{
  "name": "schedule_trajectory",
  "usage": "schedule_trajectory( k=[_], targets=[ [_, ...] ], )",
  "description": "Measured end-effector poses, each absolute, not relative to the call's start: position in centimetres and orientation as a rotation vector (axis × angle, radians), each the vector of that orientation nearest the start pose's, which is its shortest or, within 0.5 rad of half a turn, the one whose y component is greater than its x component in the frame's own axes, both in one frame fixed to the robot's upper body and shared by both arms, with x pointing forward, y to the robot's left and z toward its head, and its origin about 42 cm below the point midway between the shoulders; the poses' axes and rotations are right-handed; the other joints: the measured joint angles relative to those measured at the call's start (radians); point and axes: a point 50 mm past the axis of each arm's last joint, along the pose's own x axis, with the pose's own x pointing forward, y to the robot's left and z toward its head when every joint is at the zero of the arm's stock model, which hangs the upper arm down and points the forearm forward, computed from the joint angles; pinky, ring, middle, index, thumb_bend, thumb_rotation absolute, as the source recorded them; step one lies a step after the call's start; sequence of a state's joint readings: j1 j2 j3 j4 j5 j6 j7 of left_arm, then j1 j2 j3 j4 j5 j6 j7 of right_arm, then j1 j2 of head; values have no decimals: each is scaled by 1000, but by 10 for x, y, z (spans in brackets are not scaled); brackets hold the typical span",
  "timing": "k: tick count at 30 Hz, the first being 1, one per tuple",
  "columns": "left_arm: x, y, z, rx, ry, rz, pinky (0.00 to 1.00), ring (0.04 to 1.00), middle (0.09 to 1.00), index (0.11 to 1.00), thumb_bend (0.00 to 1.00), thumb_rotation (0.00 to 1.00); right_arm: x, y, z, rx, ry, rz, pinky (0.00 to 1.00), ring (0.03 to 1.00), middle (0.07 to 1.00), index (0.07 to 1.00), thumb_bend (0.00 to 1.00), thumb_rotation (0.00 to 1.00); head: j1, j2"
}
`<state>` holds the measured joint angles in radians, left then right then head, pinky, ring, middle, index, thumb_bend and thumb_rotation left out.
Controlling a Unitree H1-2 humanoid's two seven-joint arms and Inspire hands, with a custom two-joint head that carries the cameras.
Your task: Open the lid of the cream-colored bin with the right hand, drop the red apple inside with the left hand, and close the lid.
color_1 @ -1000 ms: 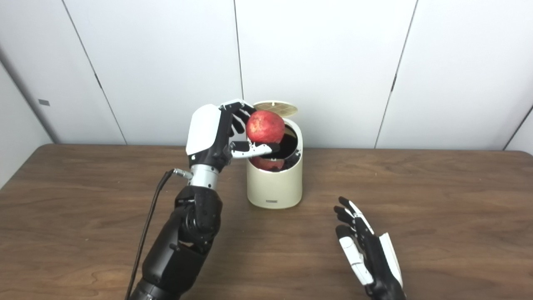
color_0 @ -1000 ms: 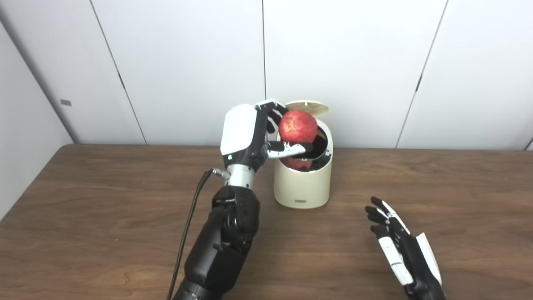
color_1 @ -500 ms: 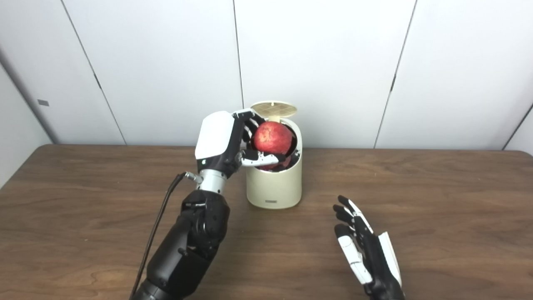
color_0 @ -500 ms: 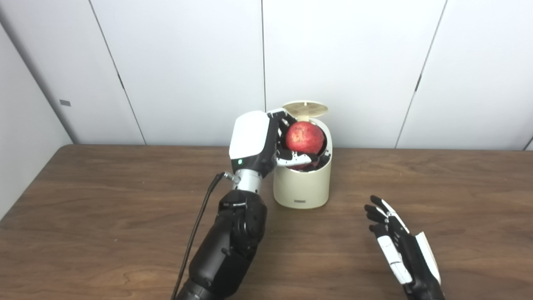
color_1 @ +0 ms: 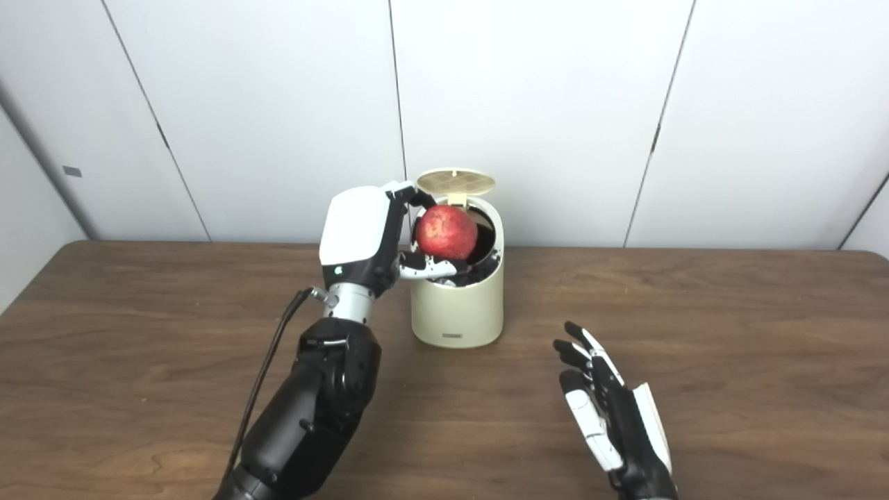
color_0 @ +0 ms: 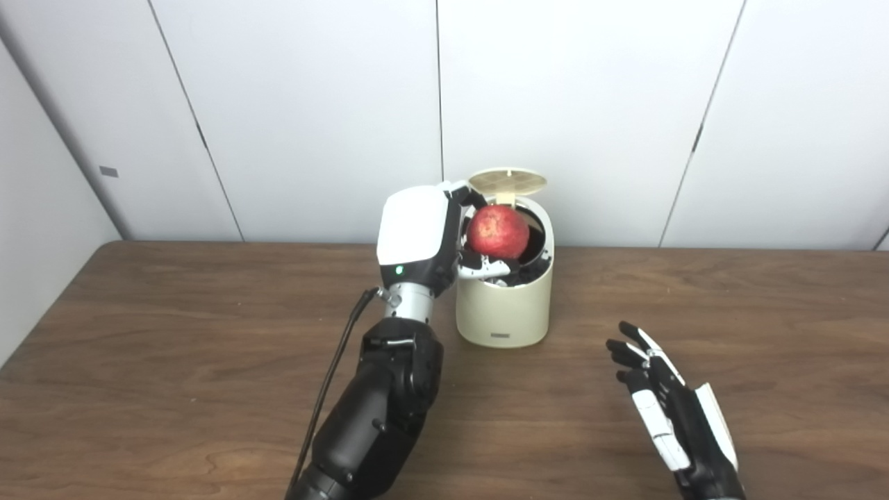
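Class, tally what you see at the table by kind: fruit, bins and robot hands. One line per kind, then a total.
Apple: 1
Bin: 1
Hands: 2, left hand and right hand
Total: 4

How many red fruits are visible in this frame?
1. The red apple sits in the left hand over the open cream-colored bin. The bin's dark inside is partly hidden, so another could lie below.

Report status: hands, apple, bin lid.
Left hand letting go of red apple, over open bin. Lid up. Right hand open, idle. Nothing blocking.
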<state>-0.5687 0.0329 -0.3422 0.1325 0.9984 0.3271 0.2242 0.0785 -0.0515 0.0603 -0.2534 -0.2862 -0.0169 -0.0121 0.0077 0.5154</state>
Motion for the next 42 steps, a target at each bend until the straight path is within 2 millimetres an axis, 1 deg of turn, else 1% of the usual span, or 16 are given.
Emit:
schedule_trajectory(
  k=[4,10,16,17,18,19,20,21,23,25,26,31,34,37,40,42],
  targets=[
    [418,102,248,1088,-420,166,594,661,688,650,916,0,255,-212,146,-328,-198,12,766,823,818,867,472,961,0,0],
    [419,102,249,1093,-404,159,583,656,688,661,929,17,255,-211,146,-337,-196,16,785,821,808,851,463,958,-6,0],
    [419,102,249,1093,-399,158,596,661,692,663,927,10,255,-210,146,-346,-197,20,758,805,795,841,450,956,-5,2],
    [420,102,249,1090,-399,157,546,606,645,616,915,3,255,-211,146,-347,-197,20,746,801,794,841,454,960,-6,2],
    [420,102,249,1080,-401,154,525,587,629,601,907,1,255,-211,146,-347,-197,19,742,800,794,841,455,961,-6,2],
    [420,102,249,1067,-404,149,447,493,564,552,708,0,255,-211,146,-347,-197,19,738,799,794,841,456,955,-8,0],
    [420,103,250,1048,-412,144,447,493,564,552,708,0,255,-211,146,-346,-197,19,738,799,794,841,456,955,-8,0],
    [420,103,251,1024,-417,142,399,439,526,525,586,0,255,-211,146,-345,-197,19,734,798,793,841,455,951,-8,0],
    [420,103,252,971,-429,140,373,404,490,508,519,0,255,-211,146,-345,-197,18,730,795,794,843,454,952,-6,0],
    [421,107,252,912,-438,158,363,390,472,507,504,0,255,-211,146,-345,-197,17,728,795,795,845,459,960,-6,0],
    [421,108,252,885,-446,162,349,408,489,508,487,0,255,-212,146,-346,-196,16,730,797,797,847,465,963,-6,0],
    [422,118,252,775,-449,181,376,428,516,481,477,0,255,-213,146,-349,-196,15,730,797,802,855,462,981,-2,-3],
    [421,124,257,645,-434,212,375,433,519,467,477,0,255,-214,146,-351,-196,14,727,794,802,858,464,995,2,-5],
    [415,122,265,554,-442,237,391,426,512,471,478,0,256,-217,146,-349,-194,12,732,797,801,856,471,979,3,-5],
    [412,119,268,497,-442,239,368,424,512,477,477,0,256,-218,145,-351,-193,12,738,798,800,855,469,983,8,-5],
    [409,121,269,461,-442,245,337,429,518,494,475,0,256,-218,145,-349,-192,13,743,801,805,859,469,995,8,-5]
  ],
)
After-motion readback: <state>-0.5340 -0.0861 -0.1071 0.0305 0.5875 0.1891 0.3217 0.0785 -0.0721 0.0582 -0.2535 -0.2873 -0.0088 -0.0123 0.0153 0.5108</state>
